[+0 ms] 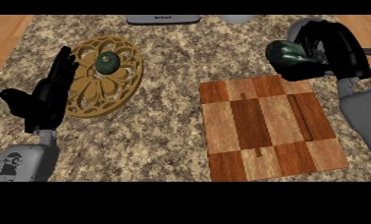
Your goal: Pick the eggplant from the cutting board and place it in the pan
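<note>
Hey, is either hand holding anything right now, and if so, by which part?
The right hand is curled round a dark green eggplant, gripping one end; the other end sticks out left. The left hand is open, holding nothing.

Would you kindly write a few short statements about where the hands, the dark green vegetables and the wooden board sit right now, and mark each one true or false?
1. The right hand is curled round a dark green eggplant. True.
2. That eggplant lies on the checkered wooden cutting board. False: it is held above the counter, beyond the board's far edge.
3. A small round dark green vegetable sits on the golden cut-out trivet. True.
4. The left hand grips the trivet. False: it is open, fingers straight, beside the trivet's left rim.
5. A pan stands between the trivet and the board. False: only speckled granite counter shows there.
</note>
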